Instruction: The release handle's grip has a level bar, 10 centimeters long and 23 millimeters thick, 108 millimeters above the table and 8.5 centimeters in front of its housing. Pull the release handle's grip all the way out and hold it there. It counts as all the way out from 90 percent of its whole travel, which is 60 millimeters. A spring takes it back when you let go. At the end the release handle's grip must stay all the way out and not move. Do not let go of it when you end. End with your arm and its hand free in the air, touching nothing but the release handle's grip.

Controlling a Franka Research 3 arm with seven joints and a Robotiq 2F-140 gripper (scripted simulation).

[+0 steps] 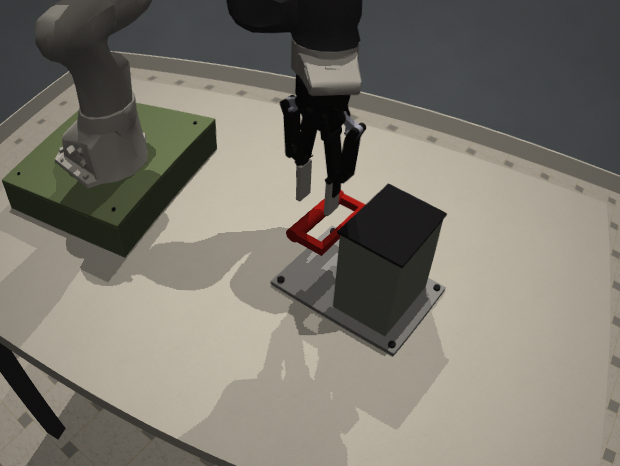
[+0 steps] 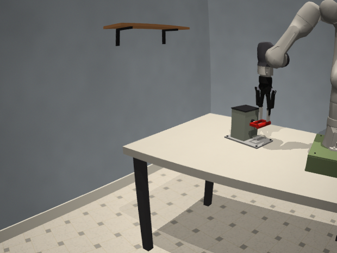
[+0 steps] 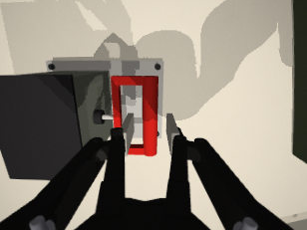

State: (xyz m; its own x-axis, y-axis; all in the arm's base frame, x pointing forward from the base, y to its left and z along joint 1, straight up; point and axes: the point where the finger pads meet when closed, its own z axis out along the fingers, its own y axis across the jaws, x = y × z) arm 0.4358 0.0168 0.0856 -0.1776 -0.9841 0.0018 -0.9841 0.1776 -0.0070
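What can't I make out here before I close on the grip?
Exterior view: clearance between end effector fingers and red grip, too small.
Top view: the grip's rod, mostly hidden by the housing.
Wrist view: finger depth beside the bar, foreshortened.
Top view: upper arm, cut by the top edge.
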